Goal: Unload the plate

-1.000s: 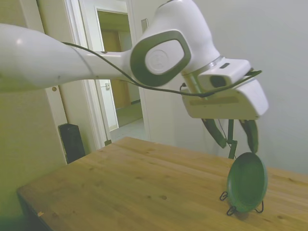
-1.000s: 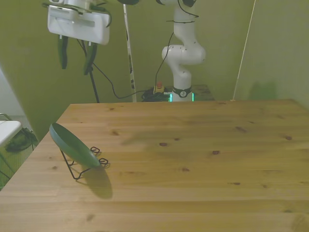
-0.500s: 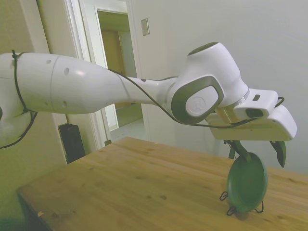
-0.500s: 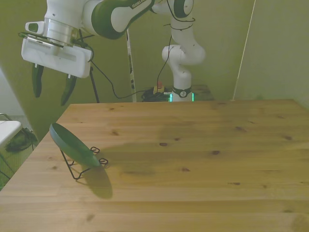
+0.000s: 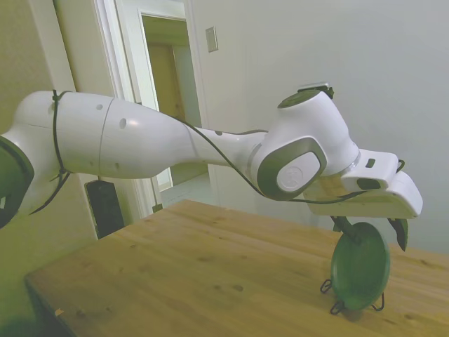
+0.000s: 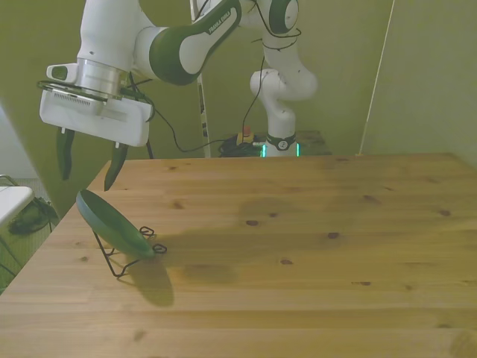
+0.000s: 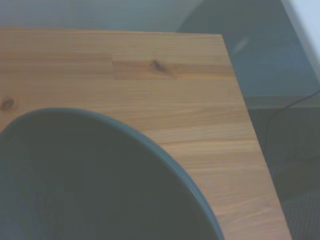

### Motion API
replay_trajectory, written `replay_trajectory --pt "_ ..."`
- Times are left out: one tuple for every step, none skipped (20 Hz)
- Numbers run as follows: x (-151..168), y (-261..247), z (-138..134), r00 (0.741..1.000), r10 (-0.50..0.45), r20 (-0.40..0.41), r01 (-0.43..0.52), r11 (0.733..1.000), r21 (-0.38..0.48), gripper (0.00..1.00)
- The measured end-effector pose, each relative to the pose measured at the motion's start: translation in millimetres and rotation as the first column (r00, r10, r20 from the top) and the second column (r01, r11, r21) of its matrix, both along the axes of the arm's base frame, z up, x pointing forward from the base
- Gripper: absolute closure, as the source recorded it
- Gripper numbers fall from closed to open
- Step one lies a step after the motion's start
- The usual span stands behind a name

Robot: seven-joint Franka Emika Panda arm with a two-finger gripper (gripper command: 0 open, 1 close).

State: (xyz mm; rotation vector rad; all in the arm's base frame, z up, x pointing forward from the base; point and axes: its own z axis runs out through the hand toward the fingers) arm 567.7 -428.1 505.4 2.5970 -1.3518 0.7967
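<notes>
leaning on one thin black wire stand, one dark green plate sits near the front view's left edge of the wooden surface, tilted back so its face looks up and toward the front view's right. there is one plate, one stand and one white arm in view, and nothing else rests on the surface.

going from the front view's left: two dark fingers hang down from the wide white gripper, spread apart with open air between them. they hover just above the plate's upper rim and are not touching it; the one nearer the front view's left sits outside the rim, the other above the plate's face. to the right of that the stand's two small looped feet rest on the wood beside the plate's lower edge, and a soft shadow falls across the boards. farther right the surface is bare planks with a few dark knots.

in the side view the plate stands nearly upright on its stand near the picture's right, with the gripper right over its top edge and its fingers either side of that rim.

the wrist view, blurred, shows the plate's curved rim filling the lower part, with a corner of the surface beyond it.
</notes>
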Motion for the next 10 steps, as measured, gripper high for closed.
replay_trajectory --pt "1.7 -1.0 -3.4 1.0 0.0 0.002 0.0 1.0 -0.005 0.0" --pt "3.4 -1.6 -6.9 1.0 0.0 0.001 0.0 1.0 -0.008 0.0" --pt "5.1 -2.1 -9.8 1.0 0.001 0.002 -0.001 1.0 -0.011 0.0" --pt "6.7 -1.9 -13.0 1.0 0.002 0.001 -0.002 1.0 -0.012 0.0" --pt "8.1 -1.6 -15.8 1.0 0.004 -0.001 -0.004 1.0 -0.013 1.0" --pt "9.4 -1.2 -17.9 1.0 0.005 -0.001 -0.005 1.0 -0.015 1.0" --pt "10.8 -0.9 -19.6 1.0 0.007 0.001 -0.007 1.0 -0.019 1.0" --pt "11.7 -1.1 -21.3 1.0 0.009 0.002 -0.009 1.0 -0.022 1.0" --pt "12.5 -1.6 -22.8 1.0 0.01 0.004 -0.01 1.0 -0.027 1.0" --pt "13.0 -2.0 -24.3 1.0 0.011 0.005 -0.011 1.0 -0.029 1.0"
